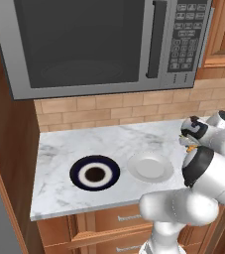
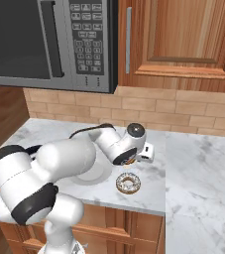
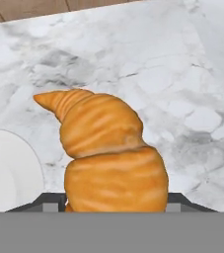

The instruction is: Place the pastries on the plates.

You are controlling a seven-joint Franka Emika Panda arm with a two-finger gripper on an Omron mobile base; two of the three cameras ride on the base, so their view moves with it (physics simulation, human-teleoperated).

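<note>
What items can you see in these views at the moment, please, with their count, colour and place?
croissant: one, golden-brown, between the fingers, on or just above the marble beside the white plate.
doughnut: one, pale speckled icing, on the counter near its front edge, right of the white plate.
navy plate: one, dark navy with a white ring, left on the counter.
white plate: one, white-grey, right of the navy plate.
microwave: one, grey, above the counter.
counter: one, white marble.
cabinet: wooden, right of the microwave.
gripper: one, white and dark, around the croissant.

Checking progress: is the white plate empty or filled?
Empty: the white plate shows a bare surface; the croissant sits beside it, between the gripper fingers.
</note>
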